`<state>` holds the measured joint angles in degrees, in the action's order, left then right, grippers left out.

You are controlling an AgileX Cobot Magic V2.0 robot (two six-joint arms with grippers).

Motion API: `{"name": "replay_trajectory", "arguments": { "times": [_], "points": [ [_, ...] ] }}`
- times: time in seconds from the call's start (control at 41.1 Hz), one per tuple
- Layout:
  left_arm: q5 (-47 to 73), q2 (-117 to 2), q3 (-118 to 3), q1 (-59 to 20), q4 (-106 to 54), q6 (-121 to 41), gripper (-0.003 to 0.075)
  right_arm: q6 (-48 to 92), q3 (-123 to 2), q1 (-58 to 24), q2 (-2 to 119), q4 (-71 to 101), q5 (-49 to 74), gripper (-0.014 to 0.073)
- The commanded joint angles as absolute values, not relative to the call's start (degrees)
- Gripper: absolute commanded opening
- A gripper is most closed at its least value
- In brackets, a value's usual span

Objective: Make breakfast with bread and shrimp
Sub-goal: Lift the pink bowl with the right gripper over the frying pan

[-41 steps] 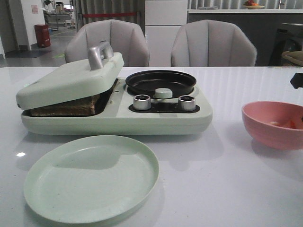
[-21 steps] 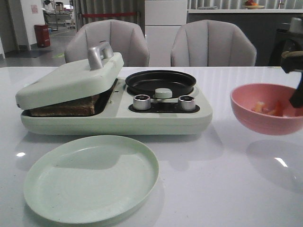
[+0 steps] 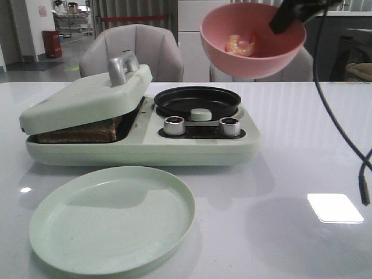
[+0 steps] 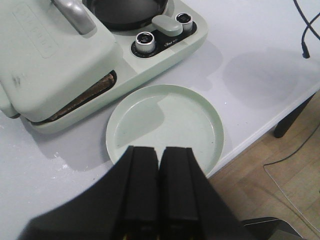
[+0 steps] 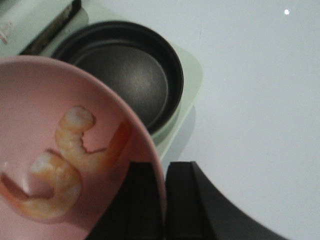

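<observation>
step: you're mid-carry, tipping shrimp into the pan next | cooker: bread under its lid, black pan just beyond your right jaws | plate ahead of closed, empty left jaws | pink bowl: right jaws clamp its rim, shrimp inside | nothing blocking

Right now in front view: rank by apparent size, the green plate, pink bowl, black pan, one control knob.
1. green plate, largest, though it sits nearest the camera
2. pink bowl, held up in the air, so its distance is unsure
3. black pan, close to the bowl in width
4. control knob, clearly smallest
</observation>
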<state>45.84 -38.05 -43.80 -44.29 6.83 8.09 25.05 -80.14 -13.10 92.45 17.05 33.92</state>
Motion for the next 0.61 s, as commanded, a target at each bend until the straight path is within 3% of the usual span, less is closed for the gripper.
{"name": "replay_trajectory", "arguments": {
  "times": [0.0, 0.584],
  "points": [
    [42.22, -38.00, -45.23, -44.76, 6.68, 8.59, 0.0104, 23.25, -85.93, -14.30, 91.33, 14.50, 30.38, 0.0024],
    [42.22, -38.00, -45.23, -44.76, 6.46, 8.59, 0.0104, 4.05, -110.99, -22.45, 109.26, -23.79, 42.24, 0.0024]
  ]
}}
